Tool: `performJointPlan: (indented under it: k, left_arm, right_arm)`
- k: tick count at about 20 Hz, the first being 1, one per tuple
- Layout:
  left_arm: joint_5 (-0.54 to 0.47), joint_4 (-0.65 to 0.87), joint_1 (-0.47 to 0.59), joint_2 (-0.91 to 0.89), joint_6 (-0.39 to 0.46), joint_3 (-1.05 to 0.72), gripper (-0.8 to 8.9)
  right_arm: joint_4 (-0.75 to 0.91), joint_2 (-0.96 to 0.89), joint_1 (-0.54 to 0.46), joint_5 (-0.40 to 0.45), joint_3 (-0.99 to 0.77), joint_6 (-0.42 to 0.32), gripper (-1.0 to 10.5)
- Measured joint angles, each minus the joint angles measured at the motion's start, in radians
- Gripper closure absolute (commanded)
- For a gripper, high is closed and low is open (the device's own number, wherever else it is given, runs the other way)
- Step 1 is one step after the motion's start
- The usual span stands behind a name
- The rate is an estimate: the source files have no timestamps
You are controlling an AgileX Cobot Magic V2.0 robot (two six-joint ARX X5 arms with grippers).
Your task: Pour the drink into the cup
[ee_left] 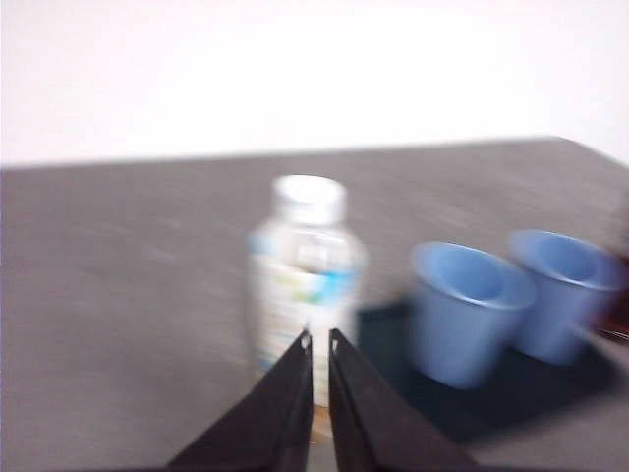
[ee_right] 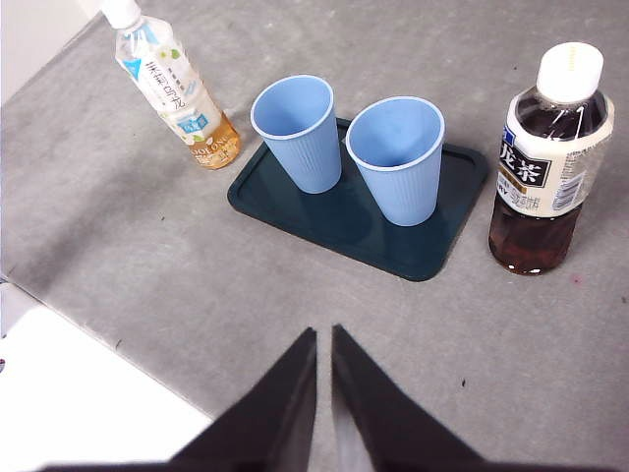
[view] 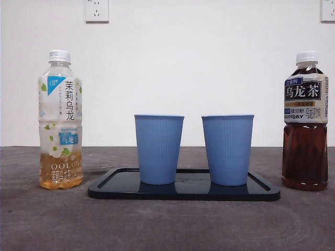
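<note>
Both bottles capped; jasmine bottle (view: pixel 60 120) at 9 o'clock of tray (view: pixel 183 192), tea bottle (view: pixel 305 121) at 3; cups (view: pixel 158 149) on tray. Left gripper (ee_left: pixel 319 339) and right gripper (ee_right: pixel 324 334) jaws pressed together; descending unopened risks toppling a bottle.

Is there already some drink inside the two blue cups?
No, both blue cups on the tray look empty inside.

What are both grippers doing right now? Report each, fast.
Left gripper: jaws nearly together, holding nothing, short of the jasmine oolong bottle.
Right gripper: jaws nearly together, holding nothing, above the bare table.
</note>
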Motion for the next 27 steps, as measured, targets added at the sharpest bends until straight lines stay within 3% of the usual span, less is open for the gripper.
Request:
performJointPlan:
  k: [4, 7, 27]
  left_arm:
    - [-0.063, 0.306, 0.077, -0.051, -0.011, -0.335, 7.87]
    - [-0.134, 0.334, 0.084, -0.132, -0.029, -0.454, 7.87]
    - [-0.168, 0.281, 0.098, -0.155, -0.013, -0.454, 7.87]
  right_arm:
    - [0.0, 0.0, 0.0, 0.0, 0.0, 0.0, 9.2]
    - [0.0, 0.0, 0.0, 0.001, 0.0, 0.0, 9.2]
    - [0.001, 0.0, 0.0, 0.0, 0.0, 0.0, 9.2]
